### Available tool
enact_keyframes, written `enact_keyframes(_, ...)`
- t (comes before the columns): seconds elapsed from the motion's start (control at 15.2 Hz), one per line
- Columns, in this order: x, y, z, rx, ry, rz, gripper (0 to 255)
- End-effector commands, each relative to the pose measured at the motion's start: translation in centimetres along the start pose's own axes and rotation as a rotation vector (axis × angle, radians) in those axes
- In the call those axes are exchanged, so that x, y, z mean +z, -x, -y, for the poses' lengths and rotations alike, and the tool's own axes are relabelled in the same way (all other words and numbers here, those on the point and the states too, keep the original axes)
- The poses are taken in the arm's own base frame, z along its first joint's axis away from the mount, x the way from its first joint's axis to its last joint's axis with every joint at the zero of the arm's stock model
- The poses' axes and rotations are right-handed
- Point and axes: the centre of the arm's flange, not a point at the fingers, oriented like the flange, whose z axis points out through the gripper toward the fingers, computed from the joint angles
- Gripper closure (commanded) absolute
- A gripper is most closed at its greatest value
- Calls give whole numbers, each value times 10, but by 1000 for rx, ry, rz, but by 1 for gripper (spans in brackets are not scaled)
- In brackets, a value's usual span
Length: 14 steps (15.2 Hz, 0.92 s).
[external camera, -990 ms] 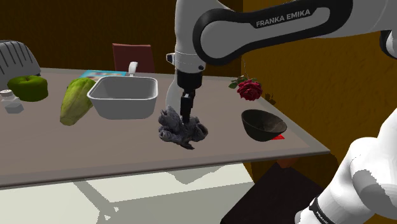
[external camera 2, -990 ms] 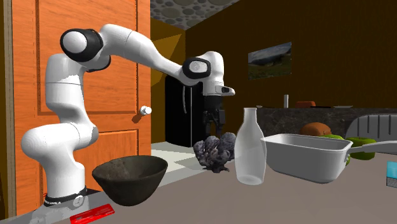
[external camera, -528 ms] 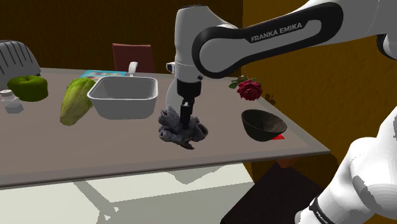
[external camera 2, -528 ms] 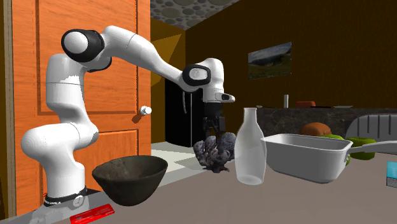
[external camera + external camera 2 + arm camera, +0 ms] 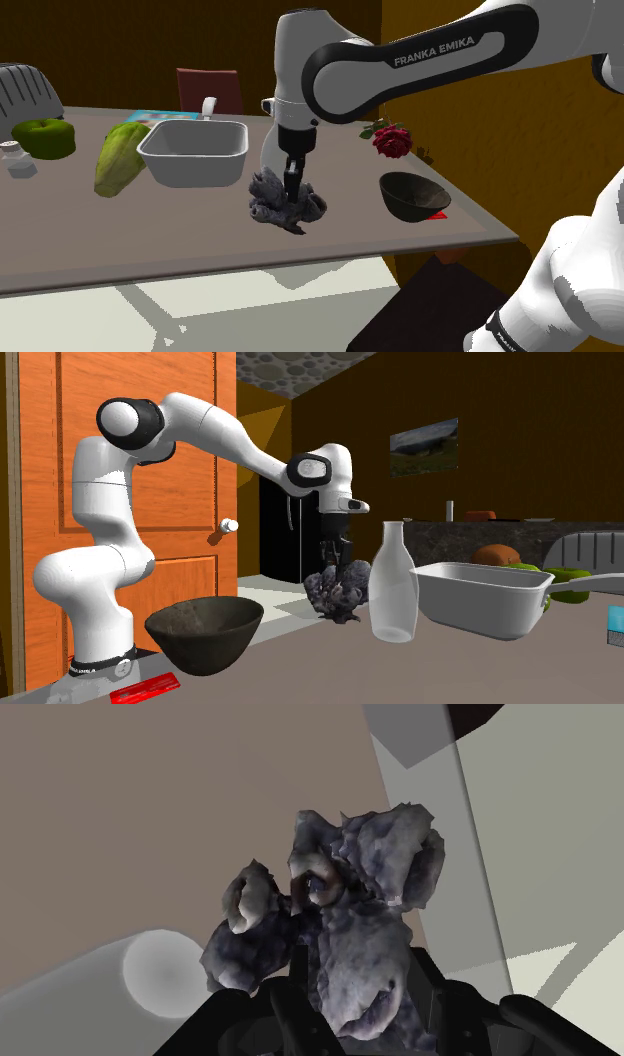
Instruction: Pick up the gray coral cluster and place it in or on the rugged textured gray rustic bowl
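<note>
While down among the lobes of the gray coral cluster, pinched it with the end effector.

Clasped the cluster between both black fingers in the wrist view, with lumpy lobes bulging past the fingertips. Hung low at the bench, near its front edge; could not tell whether resting on it or just clear. Lay, in the shoulder view, just right of and in front of a white tub, with a green leafy vegetable on that tub's far left side. Stood well apart from the dark rugged bowl, upright farther right near the bench's corner, with a red rose behind it. Showed, in the second exterior view, just behind a pale bottle, with the bowl in the foreground.
</note>
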Motion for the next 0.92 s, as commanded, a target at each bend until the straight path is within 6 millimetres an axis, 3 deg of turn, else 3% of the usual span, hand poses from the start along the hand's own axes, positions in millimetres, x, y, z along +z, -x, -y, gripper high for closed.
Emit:
enact_keyframes(0.0,0,0,0,0,0,0,255)
enact_keyframes(0.46,0,0,0,0,0,0,255)
enact_keyframes(0.86,-31,1,-2,0,0,0,255)
